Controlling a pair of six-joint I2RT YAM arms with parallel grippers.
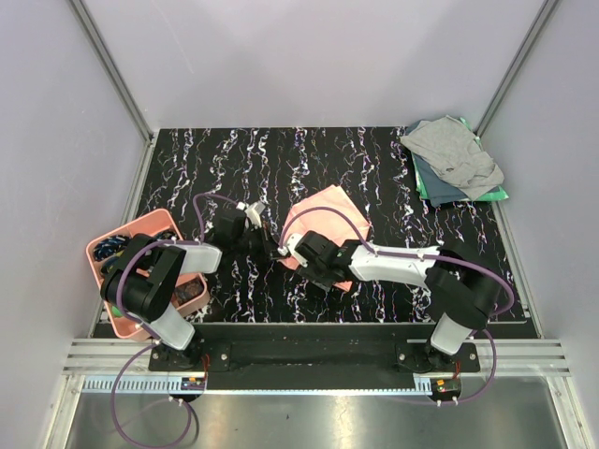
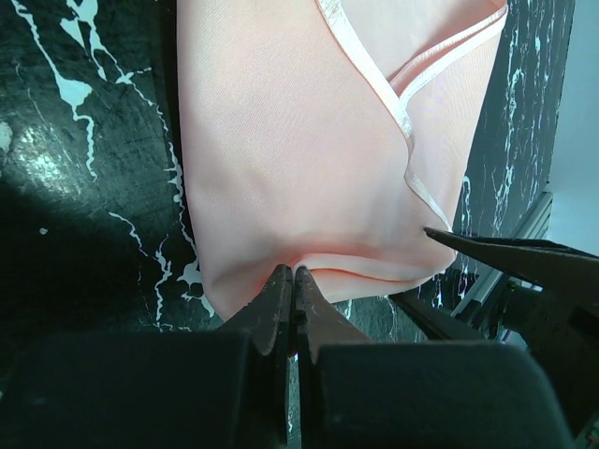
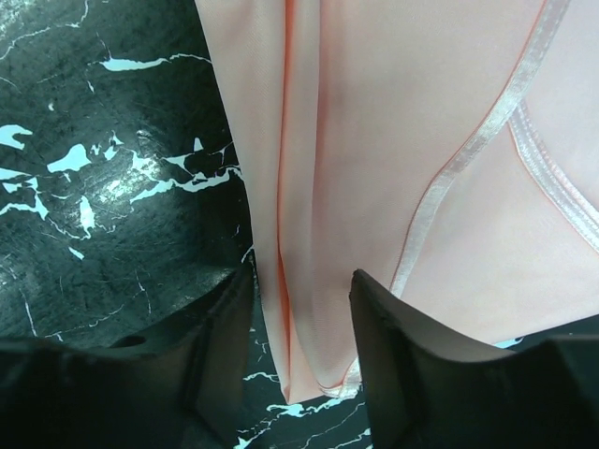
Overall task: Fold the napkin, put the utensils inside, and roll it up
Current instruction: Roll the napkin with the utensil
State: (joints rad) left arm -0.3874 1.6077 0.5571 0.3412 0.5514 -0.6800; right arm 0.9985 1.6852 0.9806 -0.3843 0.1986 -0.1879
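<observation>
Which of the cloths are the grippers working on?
The salmon-pink napkin, mid-table; the grey cloth and green cloth lie piled in the far right corner.

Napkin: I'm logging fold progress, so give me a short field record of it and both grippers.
napkin: salmon-pink, partly folded with overlapping layers, lying on the black marbled table
left gripper: fingers shut on the napkin's near edge
right gripper: fingers open, straddling a folded edge of the napkin
other cloths: grey cloth on top of a green cloth, far right corner
tray: pink, at the table's left edge
</observation>
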